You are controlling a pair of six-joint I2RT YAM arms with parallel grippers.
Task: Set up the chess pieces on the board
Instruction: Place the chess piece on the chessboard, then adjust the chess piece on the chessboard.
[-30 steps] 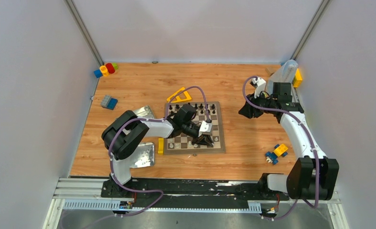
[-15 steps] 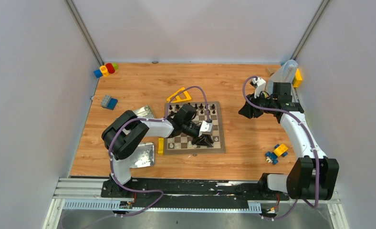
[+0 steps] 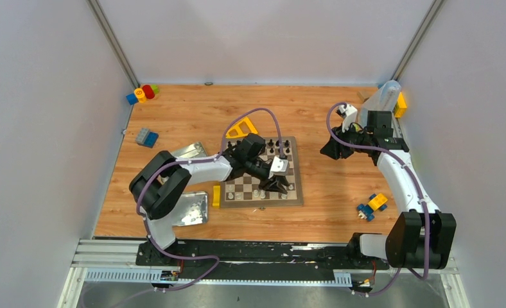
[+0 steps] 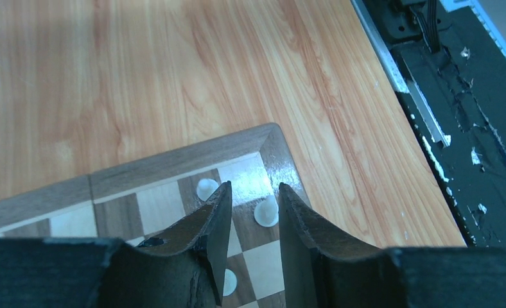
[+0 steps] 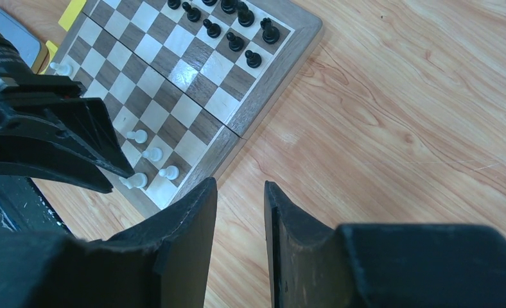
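The chess pieces (image 5: pixel 153 154) stand upright on the board (image 3: pixel 257 203), long axis vertical; from straight above, in the left wrist view, a pale piece (image 4: pixel 266 212) shows only as a round disc. The black set (image 5: pixel 235 42) lines the far side of the board. The pale set (image 5: pixel 169 172) stands along the near side, several of its pieces close to the near right corner. The pieces are small, each narrower than one square.

The board is square, with dark-brown and cream squares and a tan border with a seam across it. It lies flat at the middle of the worktop (image 3: pixel 173 115), its edges roughly parallel to the worktop edges.

The left tool (image 4: pixel 253 192) hangs over the near right corner of the board, fingers apart and clamped on nothing; the disc-like piece sits below the gap. The right tool (image 5: pixel 241 186) hangs over bare worktop to the right of the board, fingers apart and holding nothing.
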